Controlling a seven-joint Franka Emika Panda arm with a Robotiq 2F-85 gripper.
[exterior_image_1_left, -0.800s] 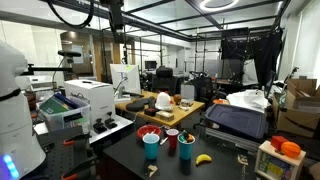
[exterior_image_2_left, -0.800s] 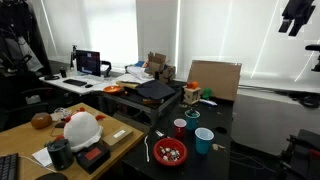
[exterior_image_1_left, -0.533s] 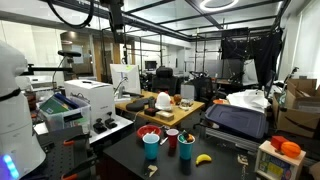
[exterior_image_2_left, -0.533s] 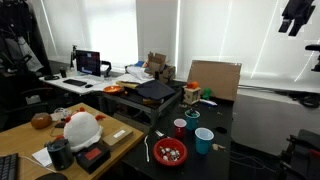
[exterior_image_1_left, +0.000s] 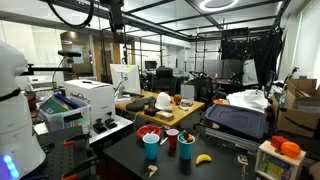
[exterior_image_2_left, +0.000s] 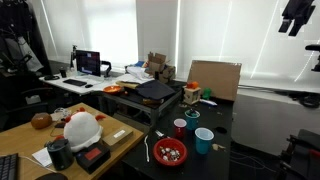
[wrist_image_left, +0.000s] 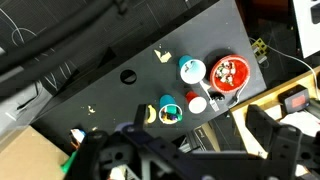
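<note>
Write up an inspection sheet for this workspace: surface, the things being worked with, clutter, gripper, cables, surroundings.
Surface: black table, flat and dark.
Job's things: red bowl, two blue cups and red cup, upright and grouped close together.
Clutter: banana beside the cups; yellow bits scattered over the table.
Gripper: gripper open, holding nothing, high above the table.
Cables: cables bundled past the table's edge.
Surroundings: crowded lab; printer, monitor and cardboard box on nearby desks.
</note>
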